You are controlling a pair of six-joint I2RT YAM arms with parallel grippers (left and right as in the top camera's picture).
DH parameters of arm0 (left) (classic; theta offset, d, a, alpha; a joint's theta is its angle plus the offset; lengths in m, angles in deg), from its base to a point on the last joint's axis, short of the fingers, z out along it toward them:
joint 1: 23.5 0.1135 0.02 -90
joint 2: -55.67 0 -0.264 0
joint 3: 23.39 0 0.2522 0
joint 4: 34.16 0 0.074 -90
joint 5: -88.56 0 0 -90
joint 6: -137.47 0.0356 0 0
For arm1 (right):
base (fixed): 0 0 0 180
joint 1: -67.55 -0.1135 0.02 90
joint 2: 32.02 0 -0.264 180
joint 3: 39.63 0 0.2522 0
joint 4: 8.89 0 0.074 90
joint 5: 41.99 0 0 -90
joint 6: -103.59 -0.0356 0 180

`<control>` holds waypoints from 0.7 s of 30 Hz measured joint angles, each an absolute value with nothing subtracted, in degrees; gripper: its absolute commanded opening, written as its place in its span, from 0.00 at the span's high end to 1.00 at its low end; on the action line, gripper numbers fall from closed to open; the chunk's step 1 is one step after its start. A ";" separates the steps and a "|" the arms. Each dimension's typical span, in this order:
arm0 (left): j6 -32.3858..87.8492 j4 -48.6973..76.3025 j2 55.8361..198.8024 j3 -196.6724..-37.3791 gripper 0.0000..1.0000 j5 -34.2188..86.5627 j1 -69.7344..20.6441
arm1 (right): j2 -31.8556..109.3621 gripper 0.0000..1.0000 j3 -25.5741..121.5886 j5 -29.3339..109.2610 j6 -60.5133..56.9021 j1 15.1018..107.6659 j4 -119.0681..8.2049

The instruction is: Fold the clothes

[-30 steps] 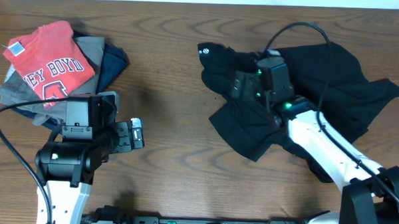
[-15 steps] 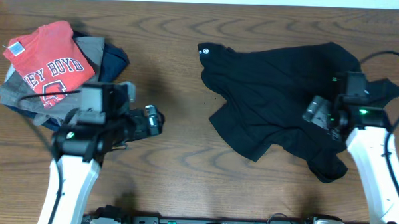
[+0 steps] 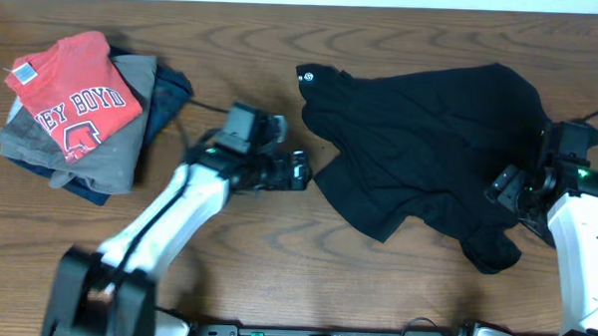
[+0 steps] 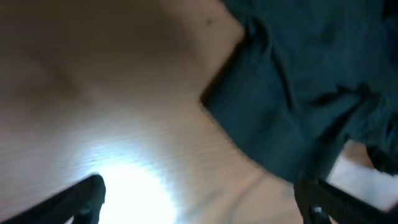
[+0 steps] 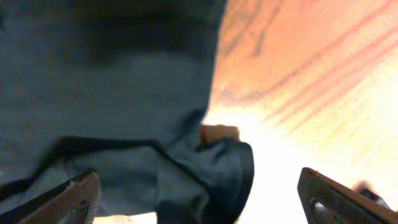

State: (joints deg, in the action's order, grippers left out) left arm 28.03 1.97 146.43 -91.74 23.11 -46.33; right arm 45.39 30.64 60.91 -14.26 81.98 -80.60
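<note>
The left gripper (image 3: 302,172) stands spread wide, empty, just beside the lower left edge of the plain black short-sleeved T-shirt of soft fabric (image 3: 420,132). In the left wrist view its fingers (image 4: 78,199) frame bare wood with that edge (image 4: 311,93) only partly between them. Closing here could miss the cloth or catch a thin corner that slips out on the pull. The right gripper (image 3: 505,188) is also spread and holds nothing, over the shirt's lower right edge. The right wrist view shows a bunched, doubled-over fold (image 5: 217,168) between its fingers (image 5: 71,199), so a pinch there would likely take several layers and lock in the crease. The shirt lies crumpled and skewed on the brown wooden surface (image 3: 253,47), its small white neck tag (image 3: 307,77) at its upper left corner. Uneven pulls would drag or twist it rather than flatten it. The pile topped by a red T-shirt with white lettering (image 3: 72,100) sits well apart from the black shirt's left side, so it is unlikely to be disturbed.
</note>
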 measured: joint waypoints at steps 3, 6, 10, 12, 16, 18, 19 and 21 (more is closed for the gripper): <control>28.00 -4.04 152.12 -91.65 0.02 23.26 -48.05 | 45.39 0.01 30.66 60.87 -14.26 82.12 -81.10; 27.98 -8.52 156.49 -91.58 0.02 23.26 -49.41 | 45.39 0.01 30.66 60.85 -14.26 82.12 -81.67; 28.00 -13.68 159.11 -91.61 0.02 23.53 -50.96 | 45.39 0.01 30.66 60.85 -14.26 82.12 -81.87; 27.94 -16.17 159.85 -91.61 0.01 23.64 -51.77 | 45.39 0.01 30.66 60.85 -14.26 82.12 -81.93; 27.74 -19.45 161.12 -91.65 0.25 23.66 -53.93 | 45.39 0.01 30.66 60.85 -14.26 82.12 -81.96; 27.81 -19.43 161.58 -91.72 0.60 23.64 -55.27 | 45.39 0.01 30.66 60.87 -14.26 82.12 -81.98; 27.92 -19.19 161.82 -91.69 0.75 23.64 -55.75 | 45.39 0.01 30.66 60.85 -14.26 82.12 -81.96; 27.96 -19.02 162.41 -91.67 0.94 23.68 -56.75 | 45.39 0.01 30.66 60.85 -14.26 82.12 -81.93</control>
